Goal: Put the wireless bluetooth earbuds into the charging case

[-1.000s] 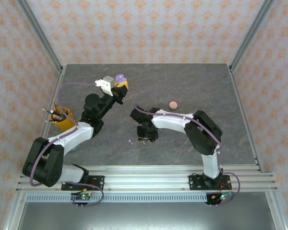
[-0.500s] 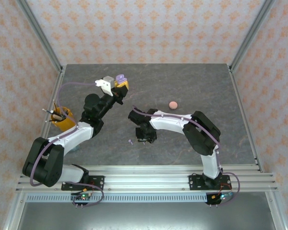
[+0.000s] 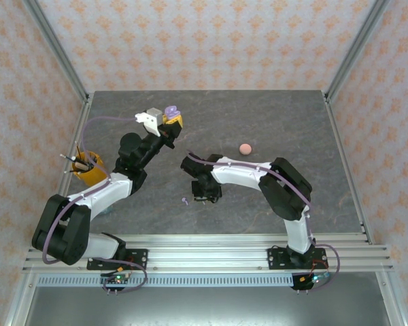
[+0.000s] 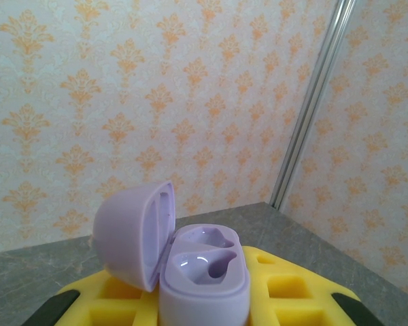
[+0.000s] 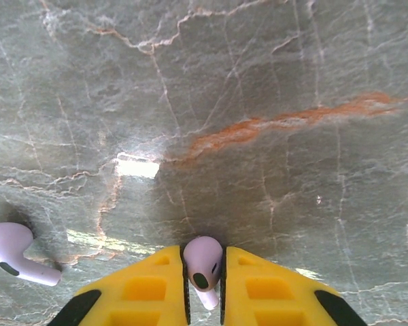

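A pale purple earbud (image 5: pixel 202 257) is being pinched between the yellow fingers of the right tool (image 5: pixel 202 275), low over the grey marbled counter (image 5: pixel 272 102). Its rounded head is being shown just past the fingertips. A second purple earbud (image 5: pixel 17 255) is being left on the counter close by, apart from the tool.

Well apart from this, toward the far left, the purple charging case (image 4: pixel 200 272) is being clamped by the left tool (image 4: pixel 204 309) and held raised. Its lid is being kept open, and both wells are being shown empty. A small pink ball (image 3: pixel 245 148) is being left on the counter farther back.

Several risks are being judged from here. The earbud is being gripped on a small, smooth surface, so it could be twisted or dropped while being carried. If its stem is being offered at the wrong angle, it could be jammed on the well's rim. The loose earbud could also be knocked aside.
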